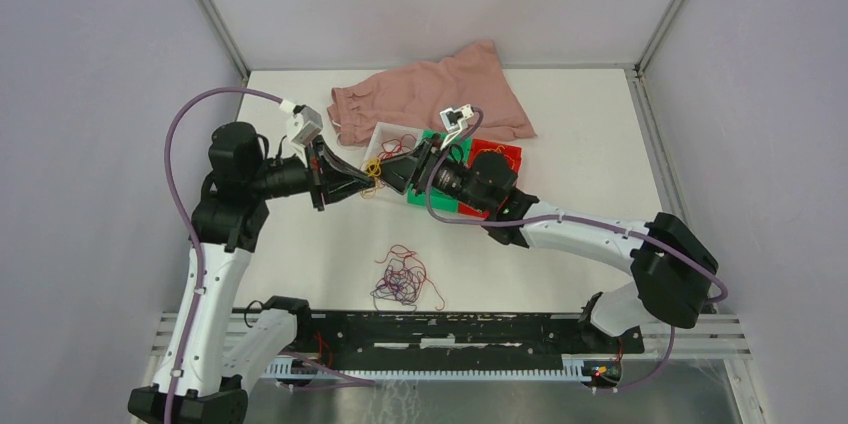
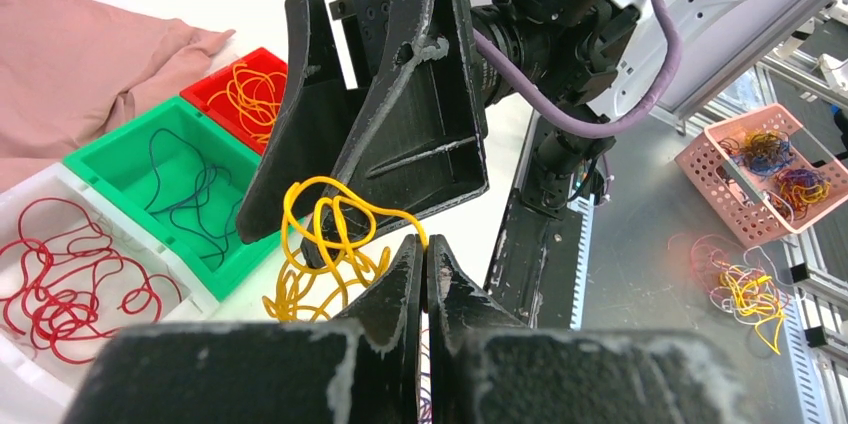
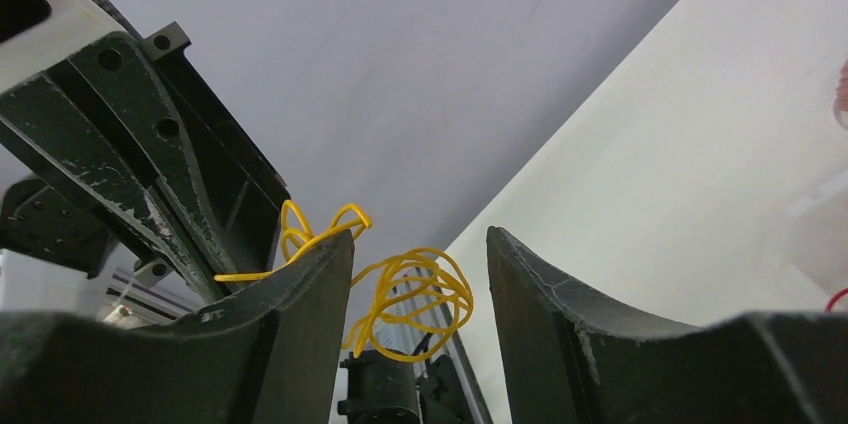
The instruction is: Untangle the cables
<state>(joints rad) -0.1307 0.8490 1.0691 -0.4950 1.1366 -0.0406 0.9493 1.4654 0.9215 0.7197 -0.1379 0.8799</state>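
A yellow cable (image 2: 325, 234) hangs in loops from my left gripper (image 2: 424, 246), which is shut on one strand of it above the table. My right gripper (image 3: 420, 244) faces it, open, and the yellow cable (image 3: 425, 289) dangles between its fingers, one loop lying over the left finger (image 3: 300, 294). In the top view the left gripper (image 1: 362, 180) and the right gripper (image 1: 388, 172) meet tip to tip beside the bins. A tangle of red and purple cables (image 1: 403, 279) lies on the table near the front.
A white bin (image 2: 25, 206) holds red cable, a green bin (image 2: 95, 159) a dark blue one, a red bin (image 2: 205, 89) yellow ones. Pink cloth (image 1: 430, 94) lies behind them. A pink basket (image 2: 705, 159) with cables sits below the table's front rail.
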